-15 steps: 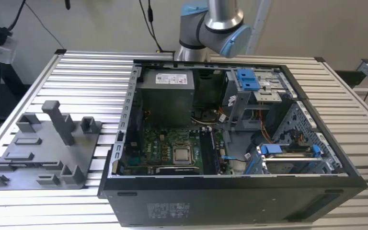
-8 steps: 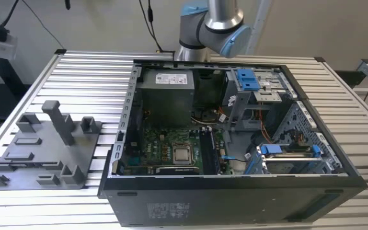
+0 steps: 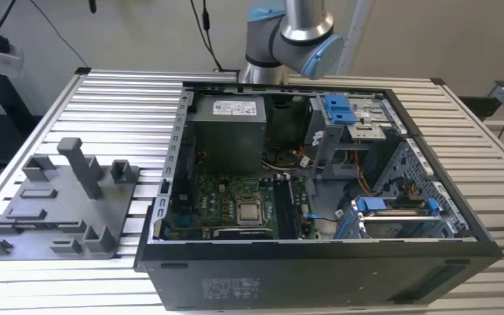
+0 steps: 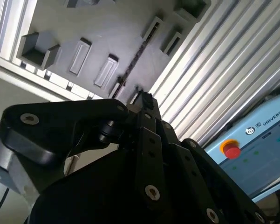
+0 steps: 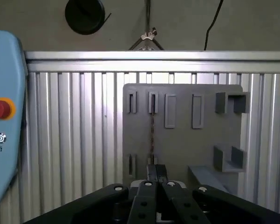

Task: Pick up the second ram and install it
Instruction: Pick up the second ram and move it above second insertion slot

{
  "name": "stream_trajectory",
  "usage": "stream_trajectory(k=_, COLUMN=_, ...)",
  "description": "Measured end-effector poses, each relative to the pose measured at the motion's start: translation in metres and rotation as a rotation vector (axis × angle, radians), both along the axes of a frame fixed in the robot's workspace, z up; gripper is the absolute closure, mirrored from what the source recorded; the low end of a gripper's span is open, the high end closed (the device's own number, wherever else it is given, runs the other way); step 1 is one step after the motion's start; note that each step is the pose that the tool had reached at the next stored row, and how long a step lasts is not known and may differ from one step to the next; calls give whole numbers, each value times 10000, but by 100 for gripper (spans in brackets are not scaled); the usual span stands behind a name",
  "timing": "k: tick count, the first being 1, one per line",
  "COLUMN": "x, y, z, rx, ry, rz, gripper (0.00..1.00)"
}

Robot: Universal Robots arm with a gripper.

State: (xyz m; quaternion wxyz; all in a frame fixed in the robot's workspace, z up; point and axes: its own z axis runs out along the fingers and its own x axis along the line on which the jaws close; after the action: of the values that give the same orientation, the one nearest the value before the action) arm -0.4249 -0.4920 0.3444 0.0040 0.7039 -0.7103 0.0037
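My fingers (image 5: 155, 171) are pressed together with nothing between them, hanging above the grey holder plate (image 5: 186, 140) on the ribbed worktop (image 5: 74, 140). The second ram (image 5: 152, 135) stands on its thin edge in that plate. It shows as a dark narrow line between two small slotted holders, lined up with my fingertips in the first wrist view and apart from them in the second wrist view. The plate lies toward the exterior view's left of the open computer case (image 3: 322, 262) — my arm (image 3: 291, 33) rises behind that case.
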Motion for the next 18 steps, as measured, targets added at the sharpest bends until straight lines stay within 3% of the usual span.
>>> stream_trajectory(k=13, x=0, y=0, z=0, rx=-1, ry=-17, rz=0, gripper=89)
stream_trajectory(k=18, x=0, y=0, z=1, rx=-1, ry=-22, rz=0, gripper=76)
